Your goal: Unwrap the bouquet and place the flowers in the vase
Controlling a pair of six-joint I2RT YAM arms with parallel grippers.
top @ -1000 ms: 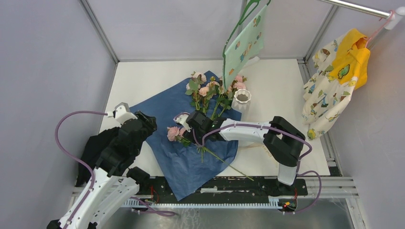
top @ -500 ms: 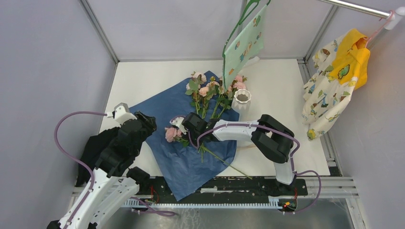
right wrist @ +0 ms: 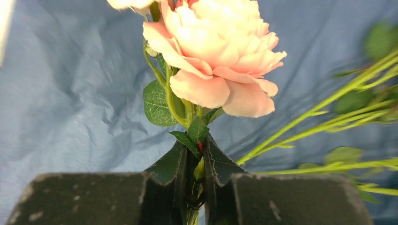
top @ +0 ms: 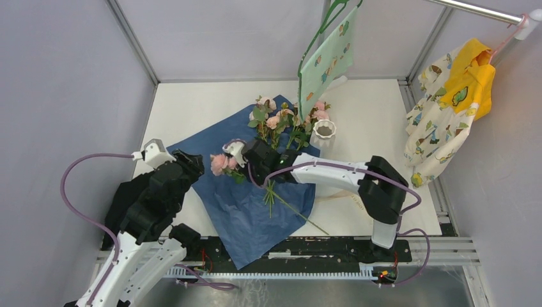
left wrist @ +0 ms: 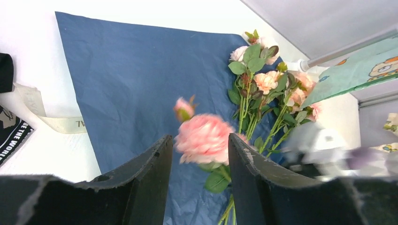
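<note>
**Overhead view.** The blue paper [top: 246, 211] lies unfolded and flat on the white table [top: 192, 105], navy side up, in the centre of the frame. The flowers [top: 281, 121] rest in a loose bunch across its upper corner, heads toward the top of the frame. The vase [top: 324, 132] stands upright on the table just beside the bunch, at its right, off the paper.

The right gripper [top: 238, 164] reaches in from the right over the middle of the paper. It holds a single rose [top: 220, 164] whose head points to the left of the frame. One long green stem runs from under this arm toward the lower right, past the paper's edge. It belongs to the held rose. The left gripper [top: 193, 161] sits at the paper's left edge, just beside the rose head.

A green patterned cloth [top: 327, 61] hangs at top centre. A yellow and cream garment [top: 450, 109] hangs at the right, and a black cloth [top: 124, 198] lies at the far left.

**Right wrist view.** The right gripper [right wrist: 197, 161] has its fingers pressed together on the stem of the single rose [right wrist: 216, 70], directly below the head and its leaves.

**Left wrist view.** The left gripper [left wrist: 199, 140] has its fingers [left wrist: 150, 173] apart and grips nothing. The single rose [left wrist: 204, 138] appears in the gap between them. It lies beyond the fingers. A cream ribbon [left wrist: 51, 121] lies on the table at the left, off the paper.
</note>
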